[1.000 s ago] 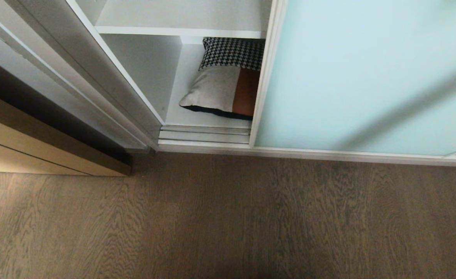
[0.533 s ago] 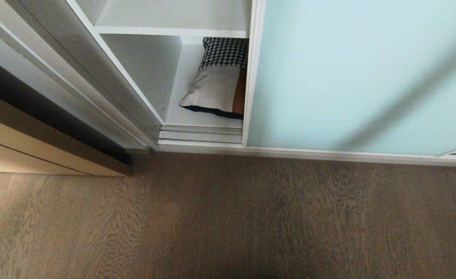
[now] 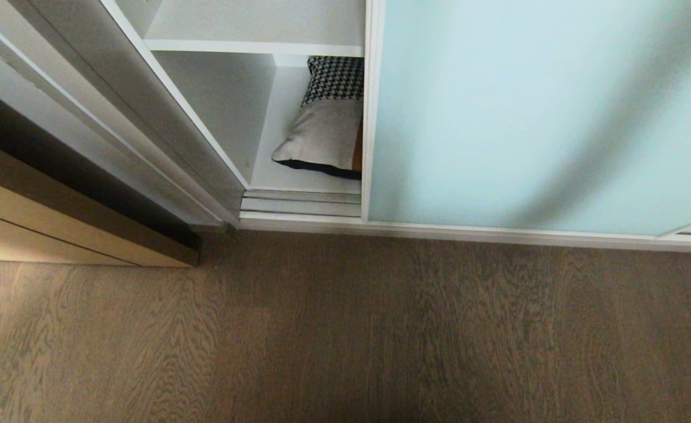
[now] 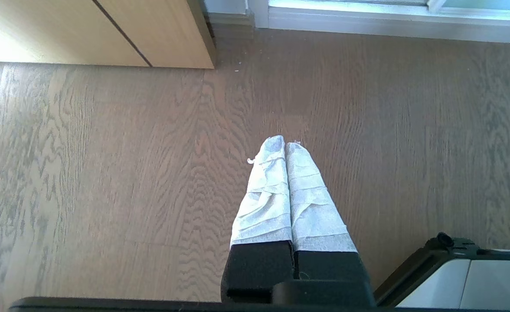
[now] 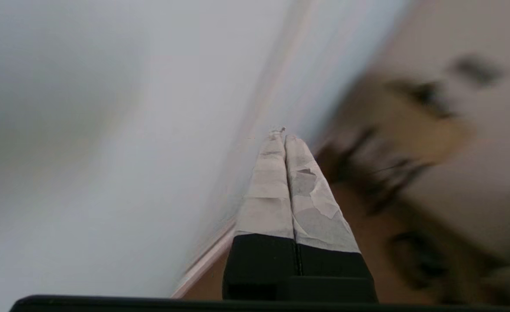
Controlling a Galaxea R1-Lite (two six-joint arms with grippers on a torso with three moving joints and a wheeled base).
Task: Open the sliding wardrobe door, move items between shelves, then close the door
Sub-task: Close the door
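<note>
The sliding wardrobe door (image 3: 527, 117), frosted pale blue-green glass in a thin silver frame, covers most of the wardrobe and leaves a narrow gap at its left. Through that gap the patchwork cushion (image 3: 328, 132) lies on the lowest white shelf (image 3: 298, 176), its right part hidden behind the door. Another white shelf (image 3: 257, 26) spans above it. Neither arm shows in the head view. My right gripper (image 5: 284, 134) is shut and empty beside the pale door panel (image 5: 86, 151). My left gripper (image 4: 284, 143) is shut and empty, hanging over the wood floor (image 4: 107, 173).
A tan wooden door (image 3: 57, 235) stands open at the left, beside the wardrobe's side frame (image 3: 163, 117). The door's bottom track (image 3: 301, 205) runs along the wardrobe's foot. Grey-brown wood-grain floor (image 3: 345, 329) lies in front. Part of my base (image 4: 463, 277) shows in the left wrist view.
The sliding door has moved left, narrowing the gap and hiding more of the cushion. A long shadow on the glass has swung more upright.
</note>
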